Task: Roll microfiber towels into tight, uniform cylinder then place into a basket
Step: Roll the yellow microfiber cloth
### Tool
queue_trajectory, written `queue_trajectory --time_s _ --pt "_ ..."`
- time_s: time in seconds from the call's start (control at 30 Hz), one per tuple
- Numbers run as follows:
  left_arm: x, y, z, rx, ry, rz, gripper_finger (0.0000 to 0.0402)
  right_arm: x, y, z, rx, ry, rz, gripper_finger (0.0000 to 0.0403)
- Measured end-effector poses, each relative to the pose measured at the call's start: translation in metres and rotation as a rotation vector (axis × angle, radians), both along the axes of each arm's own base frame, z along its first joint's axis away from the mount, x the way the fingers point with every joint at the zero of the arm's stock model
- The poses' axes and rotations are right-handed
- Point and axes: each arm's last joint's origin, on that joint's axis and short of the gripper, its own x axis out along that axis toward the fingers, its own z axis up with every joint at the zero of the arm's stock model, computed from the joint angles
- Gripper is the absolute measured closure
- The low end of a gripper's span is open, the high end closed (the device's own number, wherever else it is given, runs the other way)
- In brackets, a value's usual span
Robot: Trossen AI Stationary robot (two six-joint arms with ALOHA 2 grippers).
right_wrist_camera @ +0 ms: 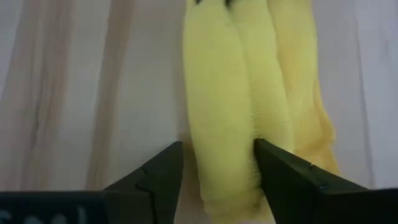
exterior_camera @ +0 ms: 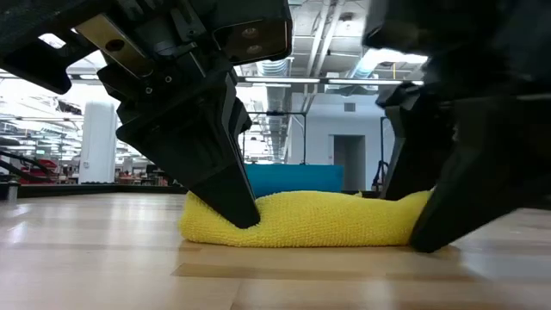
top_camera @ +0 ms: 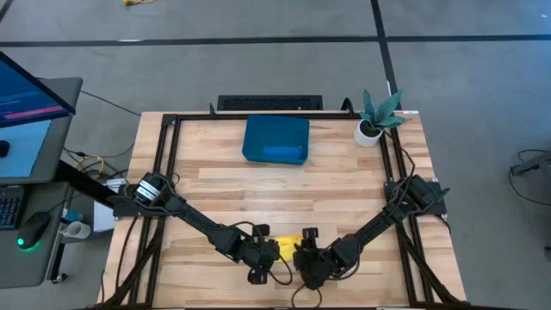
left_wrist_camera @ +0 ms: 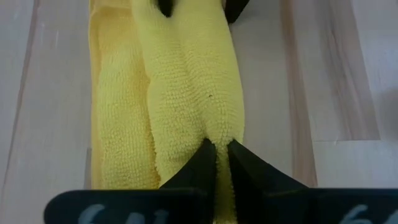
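Observation:
The yellow towel [top_camera: 288, 238] lies near the table's front edge as a long, loosely rolled bundle [exterior_camera: 327, 220] resting on the wood. My left gripper [left_wrist_camera: 216, 158] is shut on its left end [exterior_camera: 202, 220]. My right gripper [right_wrist_camera: 217, 171] is open, with one finger on either side of the bundle's right end [exterior_camera: 413, 215]. The teal basket [top_camera: 258, 129] stands at the far middle of the table. A lighter blue towel [top_camera: 282, 153] lies inside it against the near wall. My left gripper pinches a raised fold [left_wrist_camera: 214, 134] at the yellow towel's left end between its two fingertips. The fingers slant down from above and point along the bundle, which lies on the table. My right gripper's fingers [right_wrist_camera: 277, 174] straddle the right end; whether they touch the cloth I cannot tell.
A small white pot with a green plant [top_camera: 372, 127] stands at the far right corner. Black rails [top_camera: 168, 164] run along the table's left and right sides. Bare wood lies between the yellow towel and the basket. A desk with a monitor [top_camera: 26, 112] stands left of the table.

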Motion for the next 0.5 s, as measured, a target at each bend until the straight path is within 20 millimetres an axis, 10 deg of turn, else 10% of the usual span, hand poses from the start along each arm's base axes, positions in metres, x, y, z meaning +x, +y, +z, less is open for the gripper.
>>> queue_trajectory --time_s 0.5 --pt "-0.013 -0.003 0.022 0.094 -0.027 -0.032 0.0384 0.013 -0.01 -0.002 0.261 0.055 -0.168 0.0374"
